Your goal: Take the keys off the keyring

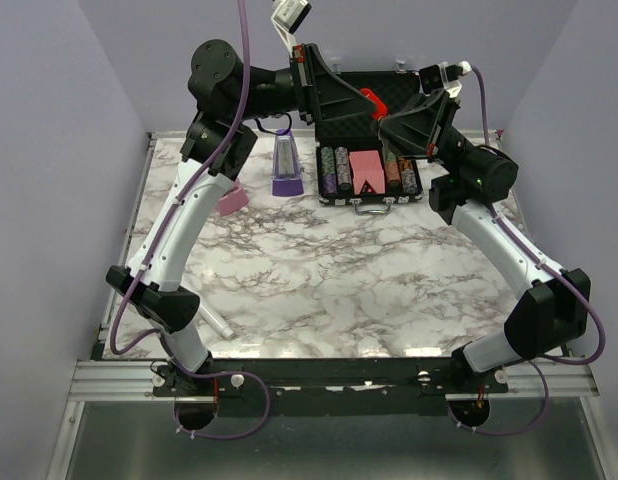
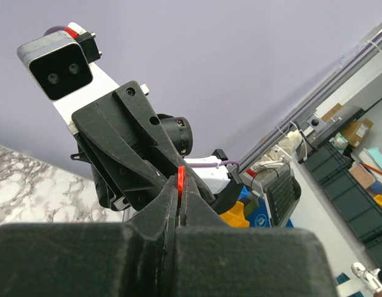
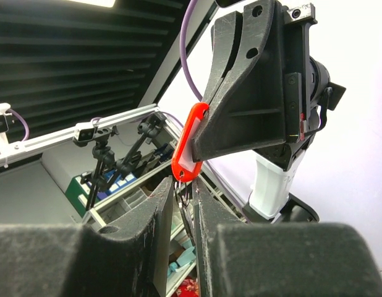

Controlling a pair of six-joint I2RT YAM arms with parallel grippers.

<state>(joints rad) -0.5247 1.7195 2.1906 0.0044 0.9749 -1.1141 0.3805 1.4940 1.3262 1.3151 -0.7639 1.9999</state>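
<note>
Both arms reach up high over the back of the marble table [image 1: 319,280] and meet in the air. The left gripper [image 2: 180,185] has its two fingers pressed tight together, and it is pinching the red keyring [image 3: 190,145] by its long side. From the left wrist, only a thin red edge of it sticks out between the black fingers. The keyring hangs tilted, with its lower end pointing down at the right gripper [image 3: 183,192]. A thin metal ring [image 3: 186,201] hangs from that lower end and goes down into the small gap between the right gripper's fingers. The fingers are close on each side of the ring, but I cannot tell if they squeeze it or just stand beside it. The keys are too small and dark to pick out. Down on the table, right under the grippers, a black case [image 1: 359,200] lies open. It has rows of poker chips [image 1: 334,170] and a pink card block [image 1: 364,170] inside. A clear thing with a purple bottom [image 1: 285,165] stands just left of the case. A white tube [image 1: 219,326] lies near the left arm's base.
</note>
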